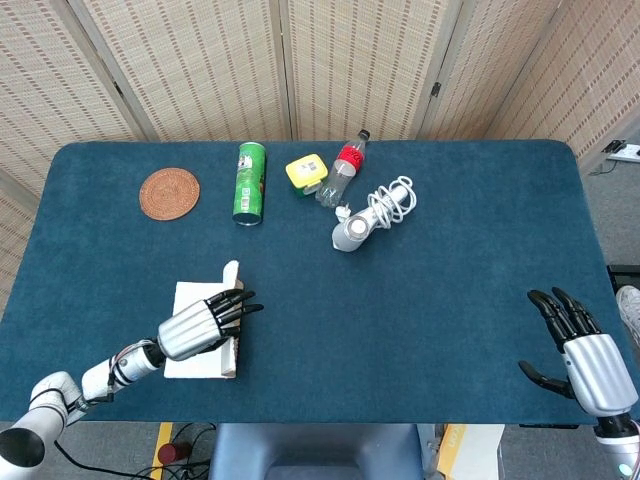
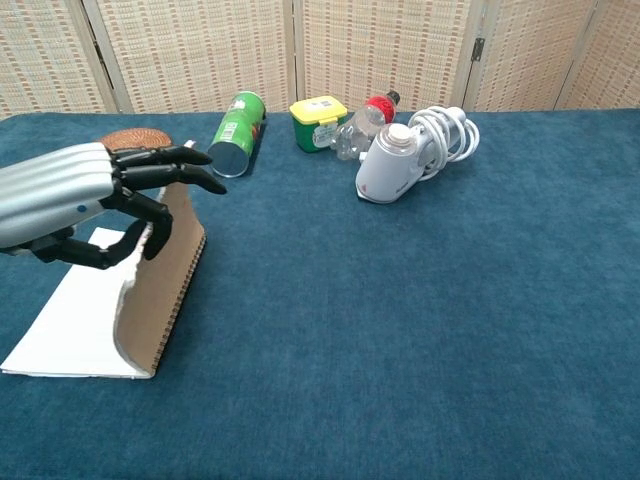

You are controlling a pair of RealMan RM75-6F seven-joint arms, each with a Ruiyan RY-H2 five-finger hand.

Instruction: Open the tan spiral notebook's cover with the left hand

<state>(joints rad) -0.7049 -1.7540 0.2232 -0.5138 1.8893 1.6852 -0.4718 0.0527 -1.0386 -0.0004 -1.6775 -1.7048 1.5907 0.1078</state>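
green can point(image 1: 249, 182), coaster point(image 1: 169, 193) (well apart), beyond notebook point(image 2: 160, 290)

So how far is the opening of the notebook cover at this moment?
About halfway, it seems. Done: the tan cover is lifted off the white pages and stands nearly upright on its spiral edge. In hand: the left robot hand holds the cover's top edge. Left: fold the cover over to the far side and let go. The right robot hand hovers open, away from the notebook.
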